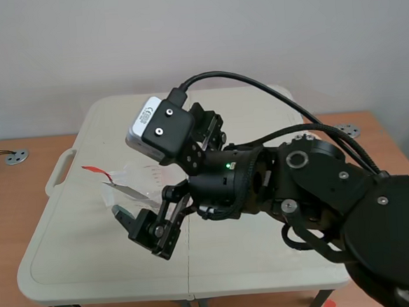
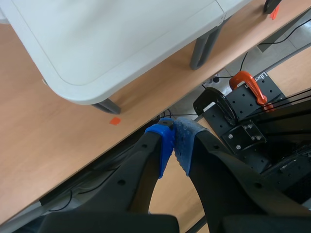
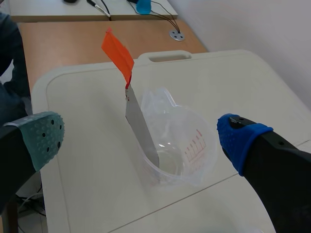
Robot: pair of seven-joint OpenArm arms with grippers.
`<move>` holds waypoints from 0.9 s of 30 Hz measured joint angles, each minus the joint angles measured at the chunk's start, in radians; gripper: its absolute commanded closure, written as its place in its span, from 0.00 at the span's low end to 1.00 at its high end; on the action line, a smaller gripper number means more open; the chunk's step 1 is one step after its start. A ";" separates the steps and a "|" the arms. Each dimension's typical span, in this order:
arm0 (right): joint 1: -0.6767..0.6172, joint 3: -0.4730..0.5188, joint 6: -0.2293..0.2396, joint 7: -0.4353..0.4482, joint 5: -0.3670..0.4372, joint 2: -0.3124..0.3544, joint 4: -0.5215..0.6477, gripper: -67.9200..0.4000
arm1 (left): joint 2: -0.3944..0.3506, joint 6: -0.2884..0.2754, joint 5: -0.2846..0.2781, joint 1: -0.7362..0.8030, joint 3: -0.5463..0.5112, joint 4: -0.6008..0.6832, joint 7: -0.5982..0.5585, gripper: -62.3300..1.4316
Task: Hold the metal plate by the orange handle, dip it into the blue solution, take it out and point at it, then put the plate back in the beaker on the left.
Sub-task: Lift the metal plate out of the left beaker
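Metal plate (image 3: 142, 131) leans in beaker (image 3: 192, 162), orange handle (image 3: 118, 56) up for grasping; right gripper (image 3: 142, 140) hovers spread wide beside it, left gripper (image 2: 175, 143) pinched together, parked off-table.

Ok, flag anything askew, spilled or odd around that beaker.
Nothing spilled or damaged. The metal plate leans aslant in the clear beaker, its orange handle poking above the rim; that looks like its resting place. The right end effector is open, facing it.
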 measured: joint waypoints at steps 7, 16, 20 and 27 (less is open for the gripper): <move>0.057 -0.037 -0.008 0.003 -0.040 -0.077 -0.100 0.02 | 0.000 0.000 0.000 0.000 0.000 0.000 0.000 0.95; 0.074 -0.038 -0.015 0.037 -0.090 -0.146 -0.122 0.02 | 0.000 0.000 0.000 0.000 0.000 0.000 0.000 0.95; 0.074 -0.063 -0.055 0.037 -0.108 -0.154 -0.122 0.02 | 0.000 0.000 0.000 0.000 0.000 0.000 0.000 0.95; 0.073 -0.069 -0.107 0.033 -0.108 -0.160 -0.122 0.04 | 0.000 0.000 0.000 0.000 0.000 0.000 0.000 0.95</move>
